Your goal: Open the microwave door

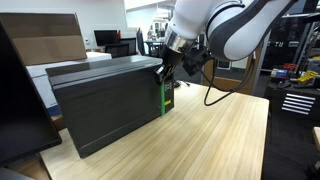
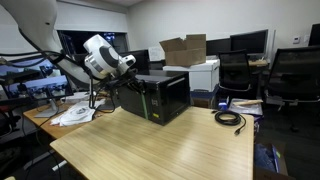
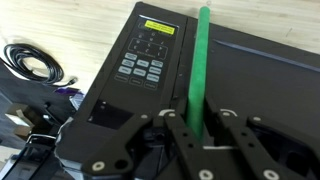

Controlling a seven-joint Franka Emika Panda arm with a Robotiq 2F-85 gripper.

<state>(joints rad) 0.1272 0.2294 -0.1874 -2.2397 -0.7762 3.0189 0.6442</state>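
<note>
The dark grey microwave (image 1: pixel 105 95) stands on a wooden table and also shows in an exterior view (image 2: pixel 165 95). Its door (image 1: pixel 110 110) lies flush with the body, with the bright green strip handle (image 1: pixel 163 97) along the edge next to the keypad (image 3: pixel 145 55). In the wrist view the handle (image 3: pixel 200 60) runs straight down between my two fingers. My gripper (image 3: pixel 203 125) is at the handle's upper part (image 1: pixel 165 72), with its fingers closed in on both sides of the strip. The pale interior is hidden.
A flat dark monitor (image 1: pixel 15 100) stands close beside the microwave. A coiled black cable (image 2: pixel 230 120) lies on the table and papers (image 2: pixel 75 112) lie at its far end. A cardboard box (image 2: pixel 185 48) on a white cabinet and office chairs (image 2: pixel 290 75) stand behind.
</note>
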